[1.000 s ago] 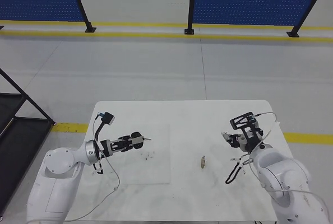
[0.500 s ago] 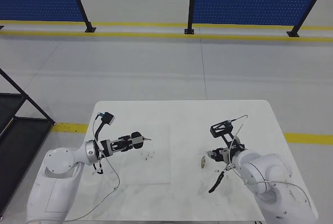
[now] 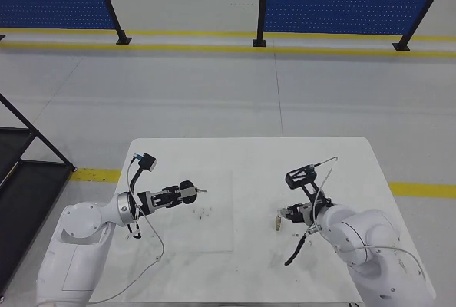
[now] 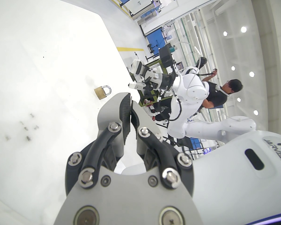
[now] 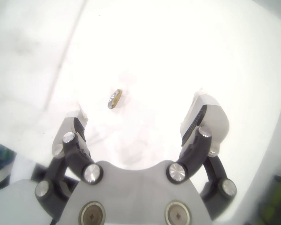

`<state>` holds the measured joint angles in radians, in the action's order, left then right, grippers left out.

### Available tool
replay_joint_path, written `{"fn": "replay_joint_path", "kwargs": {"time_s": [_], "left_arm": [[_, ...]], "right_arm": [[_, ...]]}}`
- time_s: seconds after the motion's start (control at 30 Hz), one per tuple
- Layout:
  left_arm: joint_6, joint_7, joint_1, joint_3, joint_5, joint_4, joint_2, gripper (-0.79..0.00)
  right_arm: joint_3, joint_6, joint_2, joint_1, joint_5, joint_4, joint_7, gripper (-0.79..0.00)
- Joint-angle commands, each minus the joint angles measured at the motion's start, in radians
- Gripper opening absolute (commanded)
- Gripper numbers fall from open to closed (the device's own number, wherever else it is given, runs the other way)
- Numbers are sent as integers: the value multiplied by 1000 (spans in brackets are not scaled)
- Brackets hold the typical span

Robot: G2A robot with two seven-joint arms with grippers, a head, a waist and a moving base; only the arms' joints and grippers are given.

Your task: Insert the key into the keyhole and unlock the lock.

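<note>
My right jaws stand wide apart over the table (image 3: 251, 161), close beside the brass padlock (image 3: 278, 222) lying there; my left jaws are pinched on the key (image 3: 200, 189), well apart from it

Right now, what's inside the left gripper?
Left gripper is shut; a thin tip, probably the key, sticks out in the top view. The rest is covered by pads.

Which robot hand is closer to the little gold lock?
Right. The right gripper is right by the lock, fingers open; the left gripper is far off, shut on the key.
</note>
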<state>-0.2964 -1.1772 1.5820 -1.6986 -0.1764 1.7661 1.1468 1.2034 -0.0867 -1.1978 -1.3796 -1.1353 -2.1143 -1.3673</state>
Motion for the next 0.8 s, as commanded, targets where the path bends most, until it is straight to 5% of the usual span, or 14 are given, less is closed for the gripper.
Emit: {"fn": "replay_joint_path", "kwargs": {"time_s": [0.0, 0.23, 0.77], "left_arm": [[0, 0, 0, 0, 0, 0, 0, -785], [0, 0, 0, 0, 0, 0, 0, -785], [0, 0, 0, 0, 0, 0, 0, -785]], "right_arm": [[-3, -57, -5, 40, 77, -16, -105, 0], [-124, -198, -7, 167, 109, 62, -169, 0], [-366, -198, 11, 370, 202, 369, -169, 0]]}}
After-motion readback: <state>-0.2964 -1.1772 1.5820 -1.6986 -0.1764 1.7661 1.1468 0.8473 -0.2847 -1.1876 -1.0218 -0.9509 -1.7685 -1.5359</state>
